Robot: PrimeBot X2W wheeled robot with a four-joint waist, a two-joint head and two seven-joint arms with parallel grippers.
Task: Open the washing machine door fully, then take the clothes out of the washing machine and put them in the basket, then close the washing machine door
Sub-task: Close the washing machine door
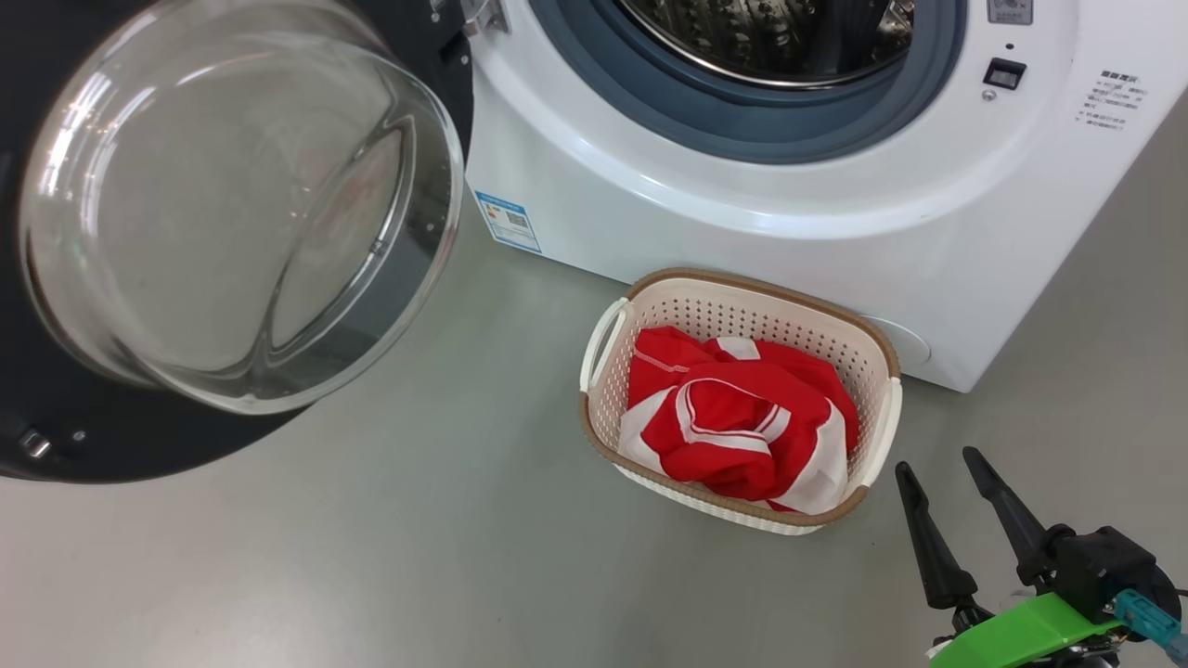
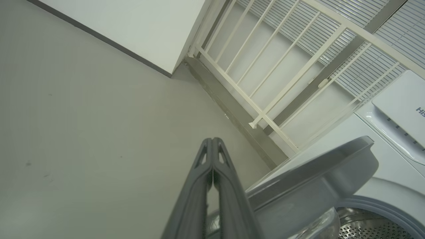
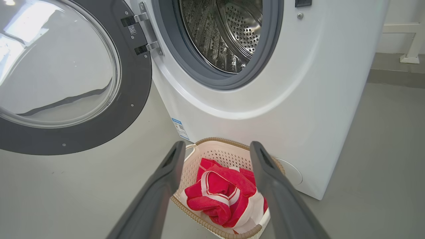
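Two steps look done: clothes (image 1: 742,417) lie in the basket (image 1: 742,315) before the washer (image 1: 742,213), door (image 1: 232,213) wide open. Your left fingers (image 2: 196,192) are pressed together near its edge, right fingers (image 1: 931,538) apart and empty; push the rim steadily until it latches

Smooth grey floor (image 2: 83,132) meets a white wall (image 2: 139,26), cream railing (image 2: 232,85) and slatted blinds (image 2: 408,23) beyond.

The washing machine door (image 1: 241,204) was glossy black around clear glass, the drum (image 3: 229,33) shiny perforated steel, the basket (image 1: 742,315) matt perforated plastic, the clothes (image 1: 733,427) soft crumpled cloth.
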